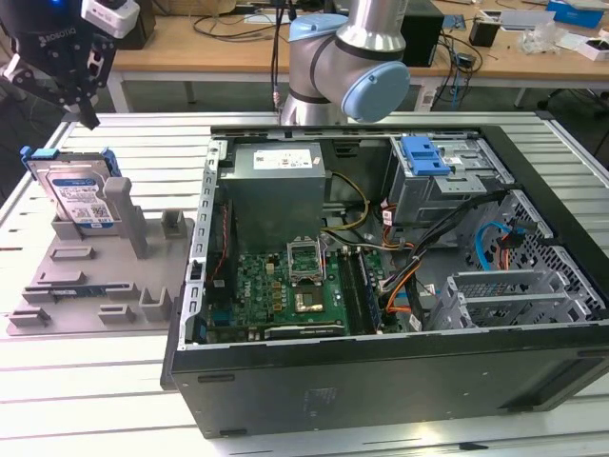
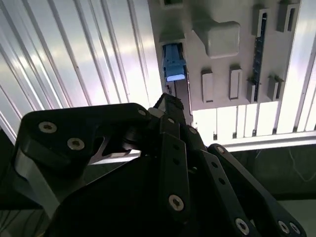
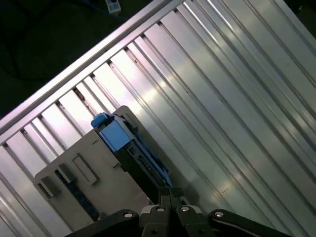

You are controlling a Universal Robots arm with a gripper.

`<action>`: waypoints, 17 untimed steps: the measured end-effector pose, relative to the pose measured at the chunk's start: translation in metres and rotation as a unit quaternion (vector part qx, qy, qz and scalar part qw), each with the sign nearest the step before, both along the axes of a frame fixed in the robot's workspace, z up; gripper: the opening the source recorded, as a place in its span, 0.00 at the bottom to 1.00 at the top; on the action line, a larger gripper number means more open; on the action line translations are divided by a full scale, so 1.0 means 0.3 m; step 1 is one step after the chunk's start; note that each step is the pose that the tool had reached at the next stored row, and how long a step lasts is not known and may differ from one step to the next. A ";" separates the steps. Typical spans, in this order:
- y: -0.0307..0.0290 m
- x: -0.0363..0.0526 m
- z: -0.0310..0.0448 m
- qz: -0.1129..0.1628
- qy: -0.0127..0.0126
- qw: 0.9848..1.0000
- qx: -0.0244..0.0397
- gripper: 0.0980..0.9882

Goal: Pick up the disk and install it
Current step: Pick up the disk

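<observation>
The disk point(image 1: 81, 195), silver with a white-and-blue label and a blue bracket, stands upright in a slot of the grey holder point(image 1: 95, 276) on the exterior view's left. My gripper point(image 1: 88, 109) hangs just above it with nothing held, its black fingers drawn together. In the second wrist view the fingertips point(image 2: 168, 101) point at the disk's blue-edged top point(image 2: 174, 66). In the first wrist view the fingers point(image 3: 170, 193) sit close to the disk's edge point(image 3: 118, 136). The open computer case point(image 1: 381, 371) lies to the right of the holder.
Inside the case are a grey power-supply box point(image 1: 276, 181), a green motherboard point(image 1: 285, 286), cables, and a drive cage with a blue latch point(image 1: 423, 152). The arm's base point(image 1: 333, 67) stands behind the case. The ribbed aluminium table point(image 1: 95, 400) surrounds everything.
</observation>
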State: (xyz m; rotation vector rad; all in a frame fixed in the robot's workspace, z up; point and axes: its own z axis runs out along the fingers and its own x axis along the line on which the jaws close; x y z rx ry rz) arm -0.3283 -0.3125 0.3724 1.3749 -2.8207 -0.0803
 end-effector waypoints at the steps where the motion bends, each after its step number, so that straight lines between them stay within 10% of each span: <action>1: 0.000 0.000 0.000 0.011 0.000 1.000 0.000 0.01; 10: 0.000 0.000 -0.001 0.103 0.000 0.995 0.000 0.01; 17: 0.000 0.000 -0.002 0.178 0.001 0.984 0.000 0.01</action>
